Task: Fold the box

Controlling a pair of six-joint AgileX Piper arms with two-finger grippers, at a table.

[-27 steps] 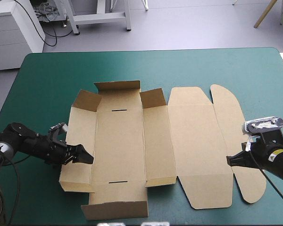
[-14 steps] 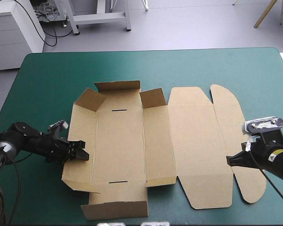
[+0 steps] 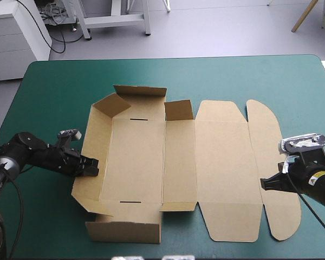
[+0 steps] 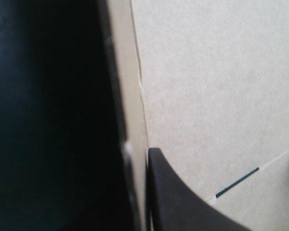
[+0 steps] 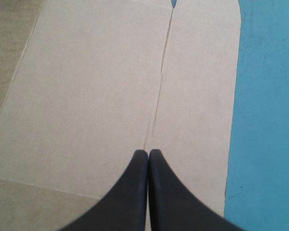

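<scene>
The brown box (image 3: 151, 157) lies in the middle of the table, its tray part at the left and its lid flat to the right. Its far wall (image 3: 140, 91) and near wall (image 3: 124, 230) stand raised, and the left wall (image 3: 92, 141) tilts up. My left gripper (image 3: 93, 168) is shut on that left wall; in the left wrist view the board's edge (image 4: 137, 120) runs between the black fingers of my left gripper (image 4: 140, 156). My right gripper (image 3: 264, 184) is shut, its tip above the lid's rounded outer flap (image 5: 197, 96), right gripper (image 5: 148, 152) at a crease line.
The teal-green cover (image 3: 233, 76) runs on beyond the box to the far edge. A strip of cover (image 5: 269, 96) shows beside the rounded flap, toward the table's right edge.
My left gripper, open earlier, has shut on the box's left wall. The left wall has risen, and the sheet has shifted slightly. The right arm has not moved.
</scene>
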